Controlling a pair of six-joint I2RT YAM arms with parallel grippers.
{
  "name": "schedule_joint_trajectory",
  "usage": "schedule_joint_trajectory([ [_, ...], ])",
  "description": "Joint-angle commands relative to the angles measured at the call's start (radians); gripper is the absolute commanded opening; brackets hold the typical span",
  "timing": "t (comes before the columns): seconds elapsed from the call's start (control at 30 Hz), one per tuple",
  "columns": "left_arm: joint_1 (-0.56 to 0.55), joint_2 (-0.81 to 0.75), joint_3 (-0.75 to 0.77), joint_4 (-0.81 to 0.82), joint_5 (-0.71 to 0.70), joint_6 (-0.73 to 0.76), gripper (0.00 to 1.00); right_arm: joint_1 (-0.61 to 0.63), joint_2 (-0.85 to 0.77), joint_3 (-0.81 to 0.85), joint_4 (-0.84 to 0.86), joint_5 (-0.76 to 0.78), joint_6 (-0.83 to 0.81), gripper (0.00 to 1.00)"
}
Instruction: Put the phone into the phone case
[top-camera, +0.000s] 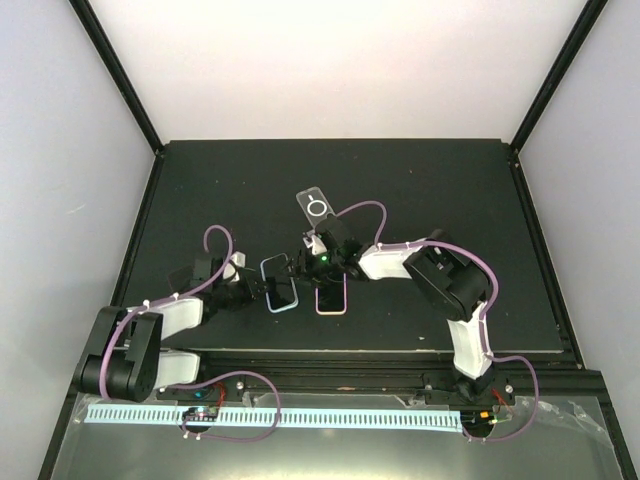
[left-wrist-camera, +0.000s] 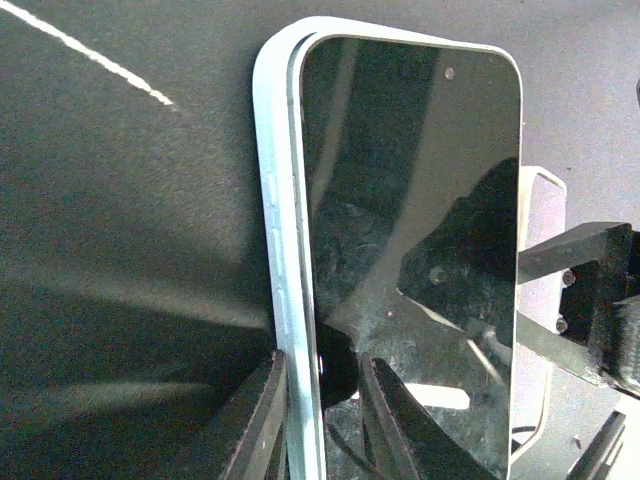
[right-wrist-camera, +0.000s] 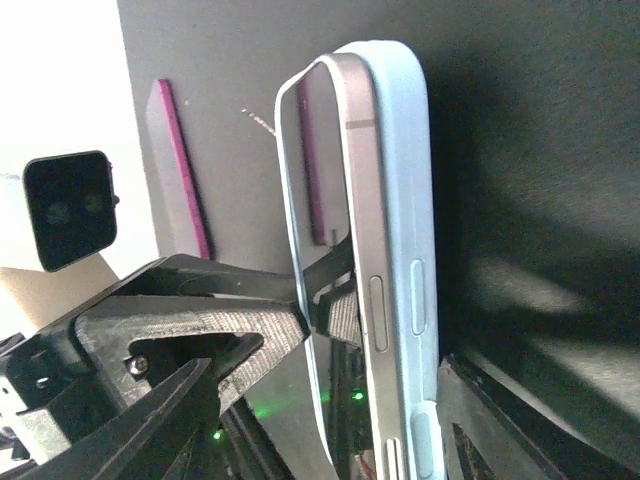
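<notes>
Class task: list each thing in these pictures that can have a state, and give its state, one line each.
phone: partly seated in its case, one long edge still proud.
light blue case: on the phone, gripped by neither gripper.
left gripper: opening around case and phone.
right gripper: part open around phone and case.
clear case: empty, flat on the table.
pink case: lying flat.

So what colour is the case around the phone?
Pale blue case, clearest in the right wrist view.
</notes>
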Motion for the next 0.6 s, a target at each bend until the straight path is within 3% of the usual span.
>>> schedule_joint_trajectory([
  [0.0,-0.010,-0.067,0.005,-0.081,0.016,0.015,0.23,0.030,-0.001,-0.029,0.227,-0.139,0.088,0.60],
  [0.33,-0.009,-0.155,0.004,-0.172,-0.010,0.047,0.37,0.031,0.021,-0.045,0.342,-0.174,0.150,0.59],
  [0.47,-0.008,-0.164,-0.008,-0.172,0.000,0.046,0.40,0.034,0.030,-0.004,0.223,-0.158,0.093,0.59],
  [0.57,-0.008,-0.170,-0.010,-0.182,0.002,0.052,0.40,0.034,0.048,-0.005,0.243,-0.165,0.109,0.56],
])
